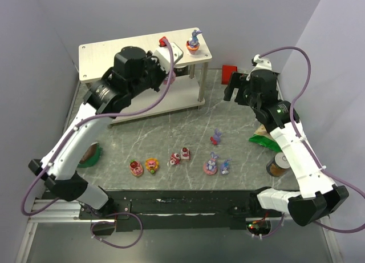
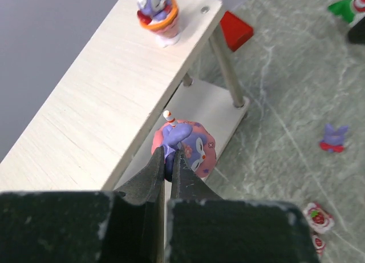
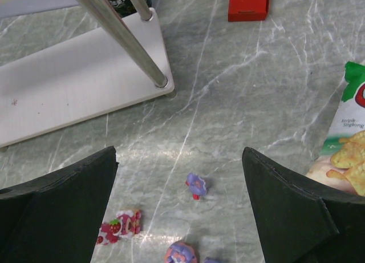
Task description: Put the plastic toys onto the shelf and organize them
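The left hand [image 2: 169,158] is clamped on a purple bunny with a pink base [image 2: 193,148], pinched by what looks like an ear. The toy is held just off the near edge of the shelf's top board [image 2: 97,109], over the lower board [image 2: 212,106] rather than squarely above either surface. One bunny on an orange base [image 2: 159,11] is already stood at the far corner of the top board, so the step in hand is judged to be the setting-down of a second figurine. The held toy would best be carried fully over the top board before being lowered. A clear gap should be left to the orange-based bunny so that it is not knocked, and the silver post [image 2: 227,75] should be kept clear of. Because only a thin part is gripped (how the base hangs cannot be told from the wrist view), tipping on release is likely. The base should therefore be seated flat on the wood before the fingers are parted, and the hand then lifted straight up. The right hand [image 3: 179,160] is spread wide and empty above the table [image 3: 274,92], with a small bunny [image 3: 196,185] and strawberry sweets [image 3: 121,226] below it.
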Robot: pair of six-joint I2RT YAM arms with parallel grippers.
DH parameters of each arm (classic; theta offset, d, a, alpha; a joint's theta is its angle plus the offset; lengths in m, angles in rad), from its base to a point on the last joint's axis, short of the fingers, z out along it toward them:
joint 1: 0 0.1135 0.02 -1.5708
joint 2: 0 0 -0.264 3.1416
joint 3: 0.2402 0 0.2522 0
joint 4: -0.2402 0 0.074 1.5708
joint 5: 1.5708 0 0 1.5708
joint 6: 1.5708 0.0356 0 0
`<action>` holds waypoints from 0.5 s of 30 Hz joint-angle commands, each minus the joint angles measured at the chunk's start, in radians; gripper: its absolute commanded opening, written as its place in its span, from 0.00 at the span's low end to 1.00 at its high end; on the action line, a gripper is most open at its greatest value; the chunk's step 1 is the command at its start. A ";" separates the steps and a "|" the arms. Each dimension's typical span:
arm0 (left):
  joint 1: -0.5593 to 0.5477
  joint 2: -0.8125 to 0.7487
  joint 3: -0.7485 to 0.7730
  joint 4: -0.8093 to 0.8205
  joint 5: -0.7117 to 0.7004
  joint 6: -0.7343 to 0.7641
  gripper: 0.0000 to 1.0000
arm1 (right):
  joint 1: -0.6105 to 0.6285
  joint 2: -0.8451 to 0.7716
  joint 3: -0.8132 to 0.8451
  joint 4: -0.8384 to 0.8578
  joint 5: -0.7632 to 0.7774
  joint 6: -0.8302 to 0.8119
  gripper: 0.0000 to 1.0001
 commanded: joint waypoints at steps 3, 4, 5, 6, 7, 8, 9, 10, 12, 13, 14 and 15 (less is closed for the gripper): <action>0.097 0.107 0.202 -0.015 0.087 0.054 0.01 | -0.033 0.029 0.060 0.013 -0.029 0.011 0.97; 0.103 0.130 0.222 -0.012 0.097 0.057 0.01 | -0.044 0.034 0.063 -0.003 -0.044 0.028 0.96; 0.109 0.141 0.243 -0.012 0.111 0.062 0.01 | -0.048 0.039 0.057 -0.001 -0.068 0.040 0.96; 0.120 0.152 0.279 -0.009 0.126 0.060 0.01 | -0.050 0.043 0.052 0.005 -0.087 0.051 0.96; 0.126 0.172 0.293 -0.008 0.139 0.062 0.01 | -0.050 0.049 0.051 0.005 -0.114 0.054 0.96; 0.132 0.182 0.306 -0.008 0.149 0.063 0.01 | -0.051 0.056 0.055 0.000 -0.122 0.057 0.95; 0.148 0.192 0.323 -0.006 0.156 0.062 0.01 | -0.050 0.068 0.060 -0.007 -0.128 0.056 0.95; 0.155 0.207 0.331 -0.006 0.174 0.062 0.01 | -0.050 0.074 0.063 -0.010 -0.136 0.052 0.95; 0.180 0.222 0.346 -0.008 0.194 0.054 0.01 | -0.051 0.085 0.074 -0.015 -0.141 0.040 0.95; 0.188 0.230 0.350 -0.008 0.226 0.050 0.01 | -0.050 0.089 0.077 -0.015 -0.142 0.036 0.94; 0.195 0.233 0.351 -0.003 0.248 0.042 0.01 | -0.051 0.095 0.084 -0.018 -0.142 0.031 0.94; 0.208 0.236 0.351 -0.002 0.261 0.039 0.01 | -0.050 0.100 0.089 -0.020 -0.142 0.023 0.94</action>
